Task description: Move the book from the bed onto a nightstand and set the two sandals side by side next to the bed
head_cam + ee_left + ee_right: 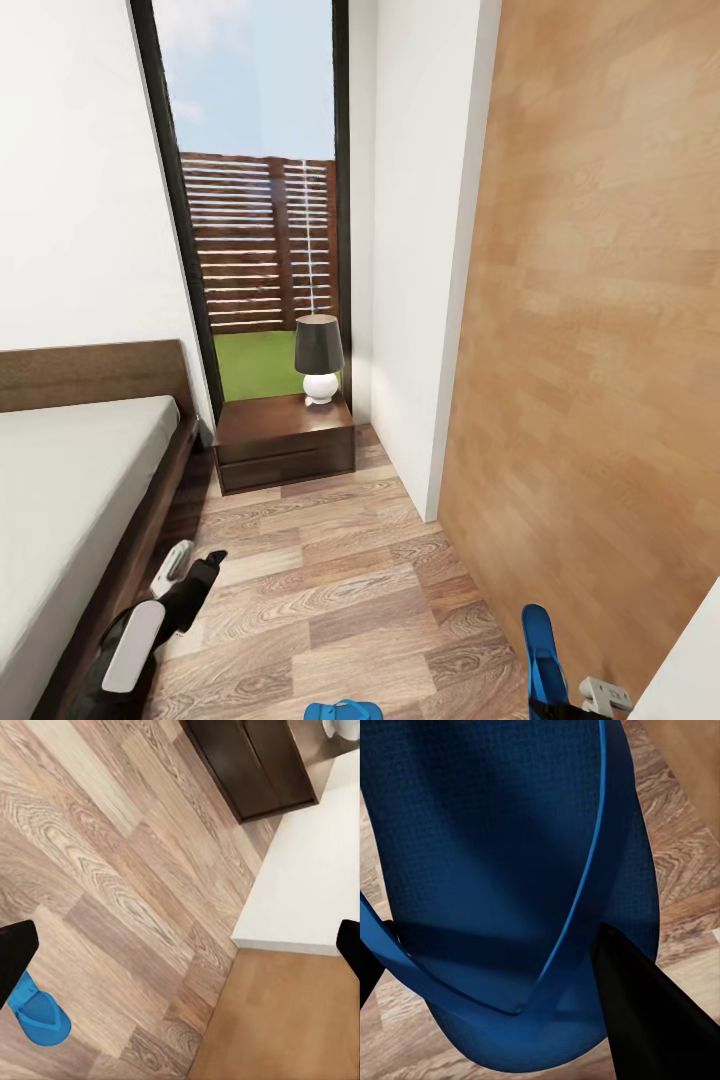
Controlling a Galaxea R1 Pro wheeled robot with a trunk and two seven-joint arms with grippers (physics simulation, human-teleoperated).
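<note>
Bed (pixel 70 480) occupies the left side; nightstand (pixel 285 440) stands beside its headboard. Right gripper (pixel 502 967) grips one sandal (pixel 502 832) by its strap. Left gripper (pixel 180 945) is spread, empty, away from the second sandal (pixel 37 1012) on the floor.

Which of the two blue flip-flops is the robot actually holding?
The sandal at lower right, standing upright in the right gripper, whose fingers close on it. The other sandal lies flat on the floor, untouched.
</note>
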